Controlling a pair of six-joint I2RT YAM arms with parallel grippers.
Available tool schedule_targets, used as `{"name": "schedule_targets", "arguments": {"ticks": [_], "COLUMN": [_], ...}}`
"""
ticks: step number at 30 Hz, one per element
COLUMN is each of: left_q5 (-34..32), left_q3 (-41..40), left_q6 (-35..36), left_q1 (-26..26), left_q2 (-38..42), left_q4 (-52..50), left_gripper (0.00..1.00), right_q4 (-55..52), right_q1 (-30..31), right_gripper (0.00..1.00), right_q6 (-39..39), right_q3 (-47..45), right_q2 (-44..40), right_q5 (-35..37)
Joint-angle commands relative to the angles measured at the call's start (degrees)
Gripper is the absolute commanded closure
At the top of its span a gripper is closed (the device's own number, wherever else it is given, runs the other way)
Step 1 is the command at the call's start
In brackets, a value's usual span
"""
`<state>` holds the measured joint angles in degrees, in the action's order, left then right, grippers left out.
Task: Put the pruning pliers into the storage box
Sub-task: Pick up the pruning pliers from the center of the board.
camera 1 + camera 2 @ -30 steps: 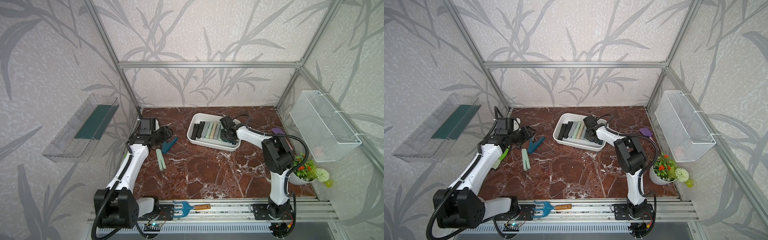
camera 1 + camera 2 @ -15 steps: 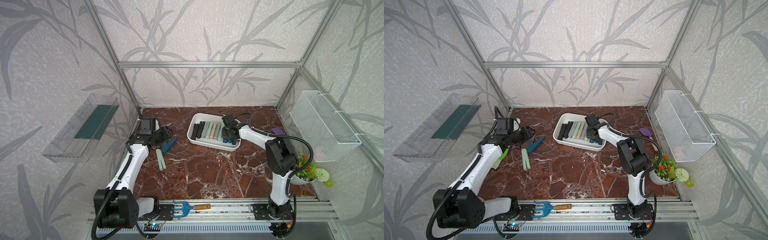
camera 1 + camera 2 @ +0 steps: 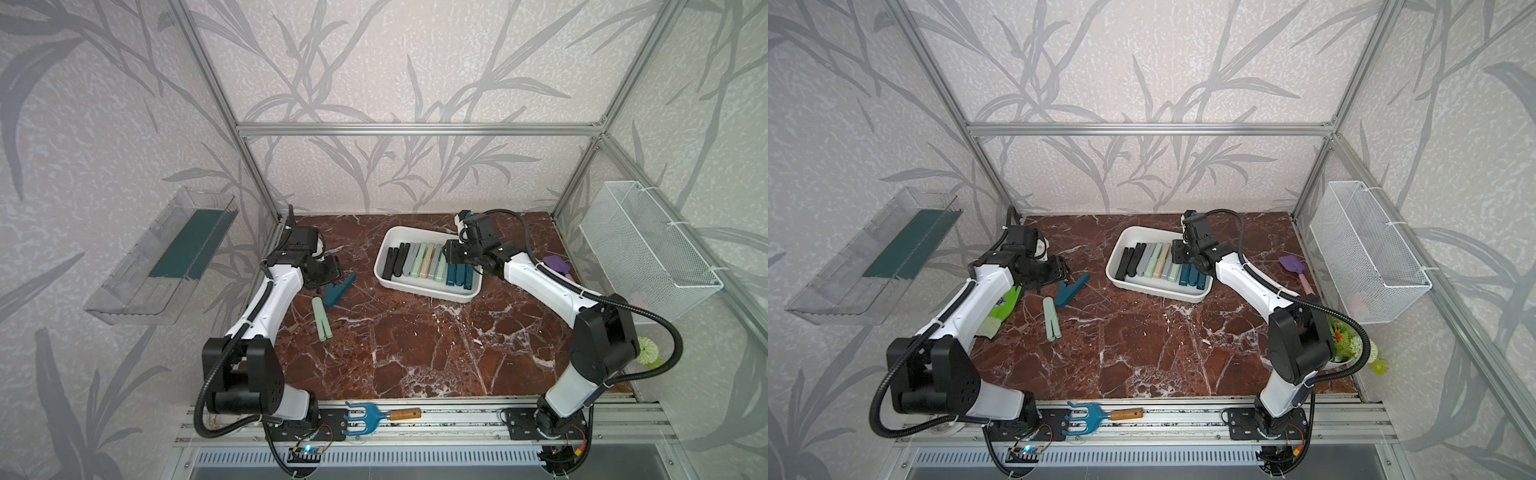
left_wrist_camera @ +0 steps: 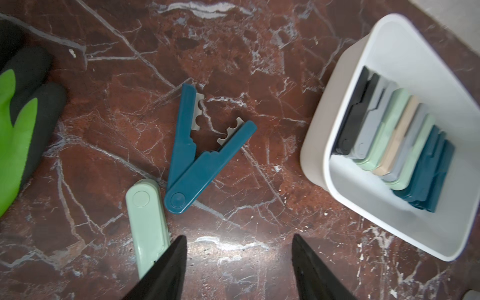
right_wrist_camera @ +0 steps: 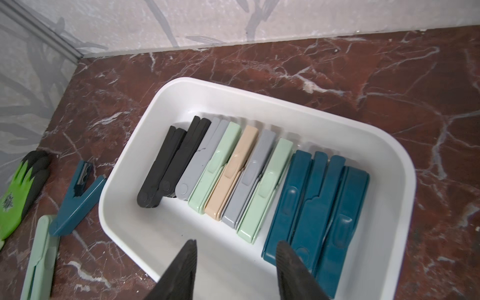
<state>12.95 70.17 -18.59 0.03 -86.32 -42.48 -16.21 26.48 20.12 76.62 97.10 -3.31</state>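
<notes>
Right tool (image 5: 236,242) has widened over storage box (image 5: 176,223); glove (image 4: 15,124) near loose teal pliers (image 4: 197,166)

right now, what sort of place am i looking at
Probably a robot test cell staged as a garden bench, not a real shed: aluminium frame hung with leaf wallpaper, a mounting rail, and props such as the blue hand rake.

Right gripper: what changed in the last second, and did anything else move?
The right gripper opened and lifted back off the dark teal pliers at the end of the row in the storage box; its jaws now hold nothing. The left gripper stays open above the table; the open teal pliers and the mint pliers near it have not moved.
</notes>
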Motion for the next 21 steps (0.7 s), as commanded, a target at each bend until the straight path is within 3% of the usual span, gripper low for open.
{"name": "schedule_targets", "arguments": {"ticks": [1,5,10,15,21], "left_q5": [-3.6,-5.4,-10.9,-8.4,-9.2], "left_q3": [3.2,5.5,6.8,11.2,10.3], "left_q6": [9.1,16.9,21.8,24.9,26.9], "left_q1": [0.2,0.1,0.2,0.1,0.0], "left_q2": [-4.5,-9.3,-14.0,-19.4,-20.7], "left_q4": [-7.0,-7.9,-6.5,-7.3,-7.1], "left_gripper": [0.36,0.36,0.36,0.34,0.34], "right_q4": [3.7,6.3,8.5,9.3,10.4], "right_q1": [-0.2,-0.2,-0.2,-0.2,-0.2], "right_gripper": [0.49,0.48,0.45,0.40,0.37], "right_q6": [-2.0,-1.8,-1.5,-2.0,-1.7], "right_q3": [-3.0,-5.5,-6.8,-6.7,-7.2], "right_q2": [-1.6,-1.7,-1.2,-0.8,-1.4], "right_q5": [-6.8,-9.1,-11.6,-12.4,-13.9]}}
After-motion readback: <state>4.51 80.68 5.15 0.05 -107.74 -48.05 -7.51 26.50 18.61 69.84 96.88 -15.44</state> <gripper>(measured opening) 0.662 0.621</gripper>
